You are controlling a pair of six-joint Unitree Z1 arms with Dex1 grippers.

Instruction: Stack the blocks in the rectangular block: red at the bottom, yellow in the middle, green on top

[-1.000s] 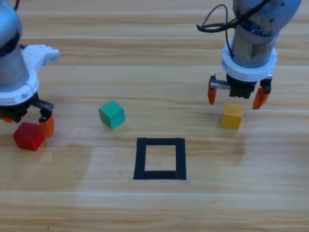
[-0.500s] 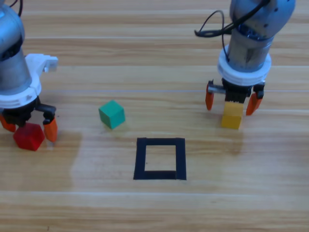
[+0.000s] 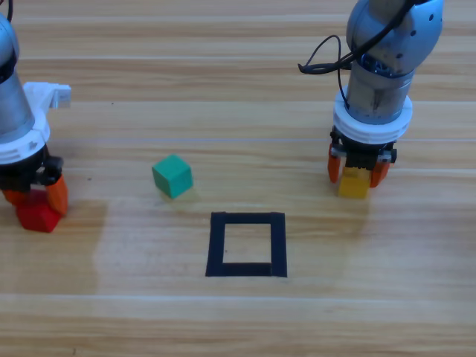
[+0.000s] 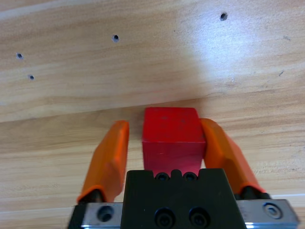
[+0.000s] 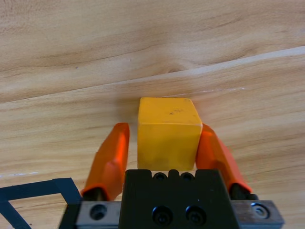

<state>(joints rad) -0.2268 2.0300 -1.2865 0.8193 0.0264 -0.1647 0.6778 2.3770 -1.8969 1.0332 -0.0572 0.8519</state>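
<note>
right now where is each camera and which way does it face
High view: fixed above the table, looking down on both arms, the green cube and tape square.
Left wrist view: on the left arm, looking along the left gripper at the red cube, also at the left gripper in the high view.
Right wrist view: likewise, right gripper, yellow cube.

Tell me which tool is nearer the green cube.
Left, though not by much. The left tool sits at the picture's left edge around the red cube, left of the green cube. The right tool straddles the yellow cube, farther off on its right.
</note>
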